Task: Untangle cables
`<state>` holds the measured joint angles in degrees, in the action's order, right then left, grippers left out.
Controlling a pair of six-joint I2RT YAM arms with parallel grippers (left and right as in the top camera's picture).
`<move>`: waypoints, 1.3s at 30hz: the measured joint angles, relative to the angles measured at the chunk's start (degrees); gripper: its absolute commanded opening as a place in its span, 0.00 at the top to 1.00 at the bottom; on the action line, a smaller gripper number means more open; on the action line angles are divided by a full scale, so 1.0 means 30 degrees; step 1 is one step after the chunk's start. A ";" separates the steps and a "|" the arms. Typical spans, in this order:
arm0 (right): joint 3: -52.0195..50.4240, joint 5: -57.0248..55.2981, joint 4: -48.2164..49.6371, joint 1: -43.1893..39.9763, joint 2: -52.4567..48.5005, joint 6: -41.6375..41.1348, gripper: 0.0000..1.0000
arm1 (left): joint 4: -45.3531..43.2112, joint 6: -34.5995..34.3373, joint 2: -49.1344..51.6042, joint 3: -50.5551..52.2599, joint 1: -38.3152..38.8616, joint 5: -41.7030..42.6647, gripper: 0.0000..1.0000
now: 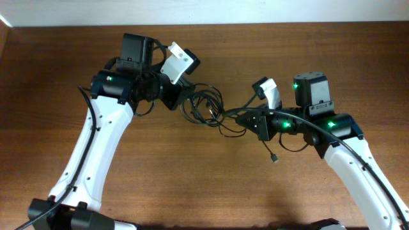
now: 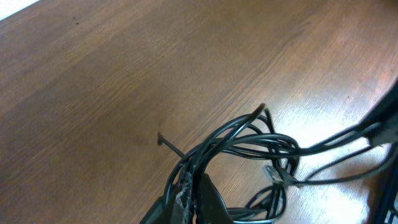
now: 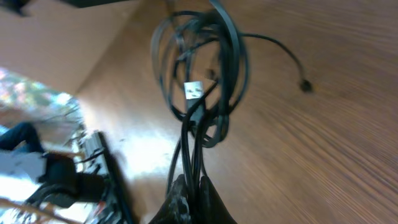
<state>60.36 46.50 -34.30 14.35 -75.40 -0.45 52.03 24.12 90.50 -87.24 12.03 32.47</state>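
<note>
**Overhead**
- Cables (image 1: 206,107): one black knot of loops, strung between the two arms, mid tabletop toward the far side.
- Left hand (image 1: 174,97): shut on the knot's left side.
- Right hand (image 1: 249,119): shut on strands leaving the knot's right side.
- Loose strand: hangs near of the right hand and ends in a small plug (image 1: 275,158).
- Tabletop (image 1: 211,191): brown wood grain. There is open room along the near side between the arms and at the far right. The far edge lies close behind the left arm.

**Left wrist**
- The fingers pinch several cords together at the bottom edge.
- The loops fan out to the right, and strands run on toward a dark, blurred shape at the right edge.
- A short stub end (image 2: 160,139) pokes left of the loops, which the overhead does not show.
- Bare wood fills the far left.

**Right wrist**
- The fingers are closed on a bunch of strands at the bottom, with the loops hanging above them.
- Pale metal plug: on one cord.
- A lone strand curves right to a small connector (image 3: 305,85) over open wood.
- Blurred clutter lies beyond the tabletop's left edge. What it is cannot be told.
</note>
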 measured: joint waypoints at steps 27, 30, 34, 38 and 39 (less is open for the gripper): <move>0.0000 0.0168 0.1056 0.0000 0.0000 -0.2004 0.96 | -0.0641 -0.0991 0.0022 0.0000 0.1967 0.2302 0.07; 0.0000 0.1639 0.1457 0.0000 0.0000 -0.0991 0.96 | -0.0284 -0.1078 0.0022 0.0000 0.1967 -0.0474 0.01; 0.0000 0.3031 0.1457 0.0000 0.0000 0.2033 0.96 | 0.0138 -0.1056 0.0022 0.0000 0.1967 -0.2790 0.01; 0.0000 0.3300 0.1457 0.0000 0.0000 0.5814 0.96 | 0.0299 -0.0962 0.0022 0.0000 0.1967 -0.2324 0.01; 0.0000 0.3337 0.1479 0.0000 0.0000 0.6900 0.96 | 0.0590 -0.0568 0.0022 -0.0007 0.1967 -0.1639 0.01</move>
<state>60.36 56.51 -29.87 14.35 -75.40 20.25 53.80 22.41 90.56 -87.26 17.93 27.55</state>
